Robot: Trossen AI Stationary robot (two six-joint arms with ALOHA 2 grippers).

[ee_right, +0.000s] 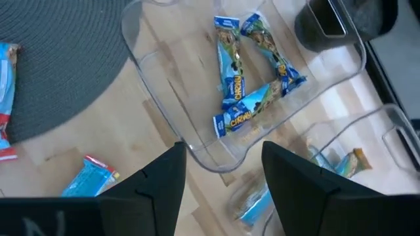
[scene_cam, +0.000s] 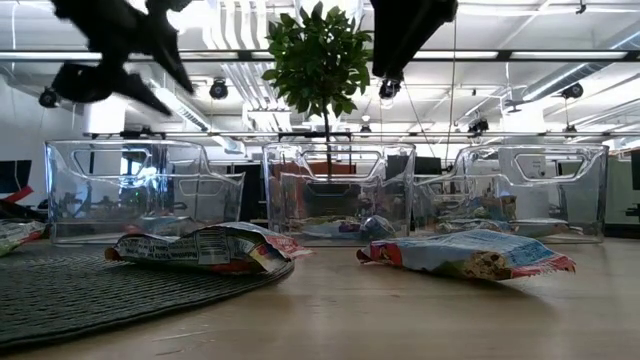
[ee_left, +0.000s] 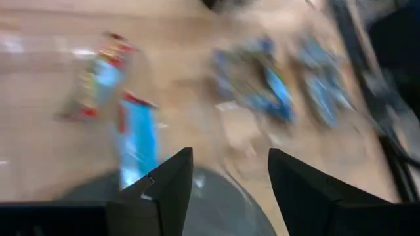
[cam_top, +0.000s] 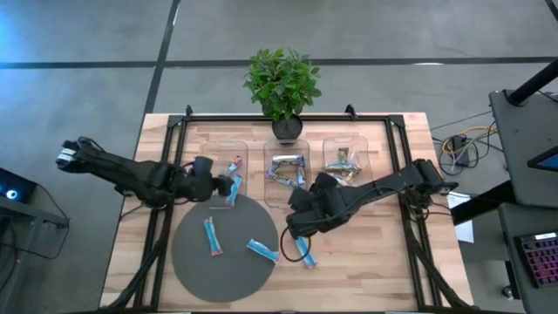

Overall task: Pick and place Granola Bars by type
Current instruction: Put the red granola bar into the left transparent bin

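Two blue granola bars [cam_top: 212, 237] [cam_top: 261, 250] lie flat on the grey round mat [cam_top: 196, 270]. A third [cam_top: 302, 250] lies on the wood by the mat's right edge. My left gripper [cam_top: 228, 185] [ee_left: 230, 170] is open and empty, hovering at the near end of the left clear tray [cam_top: 218, 150]. One blue bar [cam_top: 234, 166] [ee_left: 98, 78] lies in that tray, and another [ee_left: 138, 141] lies just beside my fingers. My right gripper [cam_top: 296, 228] [ee_right: 223, 170] is open and empty, above the table near the third bar.
The middle tray [cam_top: 270, 194] [ee_right: 197, 154] holds several blue-and-multicoloured bars [ee_right: 246, 105], and the right tray [cam_top: 370, 153] holds a few more. A potted plant [cam_top: 283, 83] stands at the far edge. Black frame rails run along both sides of the table.
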